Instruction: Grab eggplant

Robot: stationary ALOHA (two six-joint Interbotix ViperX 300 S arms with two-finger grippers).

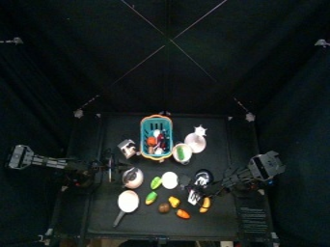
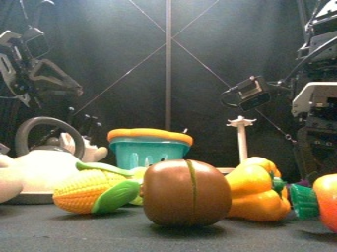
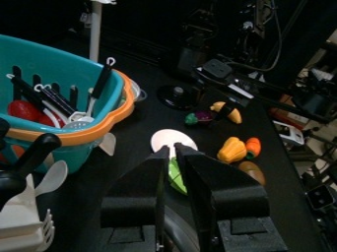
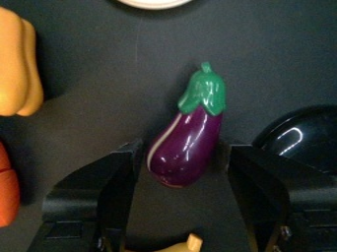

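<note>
The eggplant (image 4: 188, 138) is dark purple and glossy with a green cap, and it lies flat on the black table. My right gripper (image 4: 186, 151) is open and hangs just above it, one jaw on each side of its thick end, not touching it. In the top view the right gripper (image 1: 203, 184) covers the eggplant. The eggplant also shows small and far in the left wrist view (image 3: 199, 117). My left gripper (image 3: 171, 187) is partly open and empty, resting near the teal basket (image 3: 79, 123). The front view shows only part of the eggplant.
A yellow piece (image 4: 16, 64) and an orange-red piece (image 4: 7, 182) lie on one side of the eggplant, and a black round object (image 4: 301, 138) on the other. Corn (image 2: 95, 192), a brown round toy (image 2: 187, 193), a yellow pepper (image 2: 255, 187) and a kettle (image 2: 46, 162) crowd the table's front.
</note>
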